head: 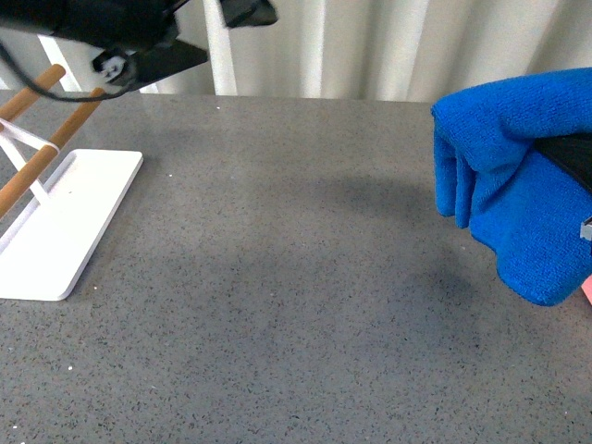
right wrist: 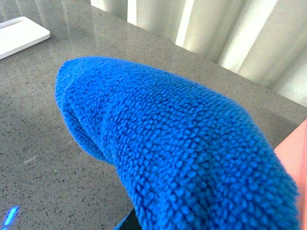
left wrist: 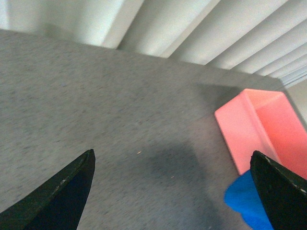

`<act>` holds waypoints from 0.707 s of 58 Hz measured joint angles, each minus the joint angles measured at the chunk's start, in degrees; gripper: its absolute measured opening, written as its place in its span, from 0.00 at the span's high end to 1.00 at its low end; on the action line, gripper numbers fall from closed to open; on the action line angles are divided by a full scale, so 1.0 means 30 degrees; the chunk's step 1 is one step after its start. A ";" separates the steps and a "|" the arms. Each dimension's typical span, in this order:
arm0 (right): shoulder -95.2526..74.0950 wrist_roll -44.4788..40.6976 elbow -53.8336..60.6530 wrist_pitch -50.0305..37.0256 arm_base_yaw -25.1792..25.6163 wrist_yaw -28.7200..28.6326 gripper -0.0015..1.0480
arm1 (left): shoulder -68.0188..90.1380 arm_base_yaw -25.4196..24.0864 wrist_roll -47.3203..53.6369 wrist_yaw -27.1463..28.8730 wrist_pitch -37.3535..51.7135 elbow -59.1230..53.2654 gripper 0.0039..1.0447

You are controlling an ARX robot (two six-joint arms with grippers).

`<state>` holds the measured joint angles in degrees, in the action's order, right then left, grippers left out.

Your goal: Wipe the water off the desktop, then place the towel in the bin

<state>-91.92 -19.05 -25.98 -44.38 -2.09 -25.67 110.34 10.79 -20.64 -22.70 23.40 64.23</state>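
Observation:
The blue fluffy towel (head: pixel 518 185) hangs bunched in the air over the right side of the speckled grey desktop (head: pixel 296 277). My right gripper (head: pixel 572 157) is shut on the towel and mostly wrapped in it. In the right wrist view the towel (right wrist: pixel 182 148) fills the picture and hides the jaws. The salmon-pink bin (left wrist: pixel 268 124) stands on the desktop at the right, just beyond the towel (left wrist: pixel 242 199); only a sliver of the bin (head: pixel 588 289) shows in the front view. My left gripper (left wrist: pixel 171 154) is open and empty, raised above the desktop's far left (head: pixel 222 32).
A white flat rack base (head: pixel 65 222) with wooden rods (head: pixel 42 153) stands at the left of the desktop and also shows in the right wrist view (right wrist: pixel 19 34). Pale curtains (head: pixel 388 46) hang behind the desktop's far edge.

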 joint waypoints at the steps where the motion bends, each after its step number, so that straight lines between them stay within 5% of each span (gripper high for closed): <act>1: 0.0058 0.0000 0.0000 0.0000 0.0058 -0.0022 0.96 | -0.0095 -0.0131 0.0306 -0.0007 -0.0102 -0.0124 0.06; 14: 0.0510 0.0160 -0.0036 0.0408 0.0619 0.0481 0.96 | -0.4772 -0.3089 0.5829 -0.1690 -0.4080 -0.3628 0.06; 41: 0.0707 0.0291 0.0015 0.0204 0.0794 0.0576 0.96 | -1.3748 -0.6812 0.5508 -0.6346 -0.5938 -0.8276 0.06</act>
<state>-89.80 -18.17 -25.93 -43.77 0.30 -23.94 69.10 -9.65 -4.12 -41.74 5.58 39.40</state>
